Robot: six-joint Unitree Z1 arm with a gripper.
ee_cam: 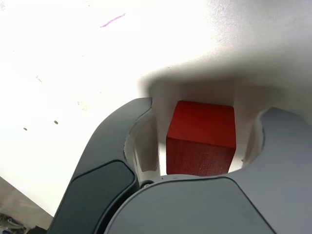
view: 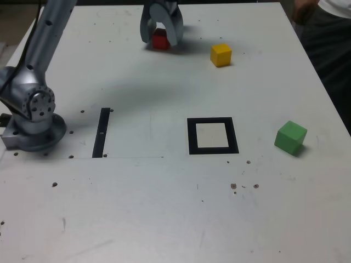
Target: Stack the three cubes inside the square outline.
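Gripper point(view: 160, 34), top centre of the exterior view, straddles red cube point(view: 160, 40), jaws seemingly not yet touching: close squarely, then lift straight.

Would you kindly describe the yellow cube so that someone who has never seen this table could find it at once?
Start at the black square outline near the middle of the white table and look to the far edge. There, at the exterior view's right of the hand straddling the red cube, sits the yellow cube. It alone is yellow and stands free; the green cube lies nearer, beside the outline.
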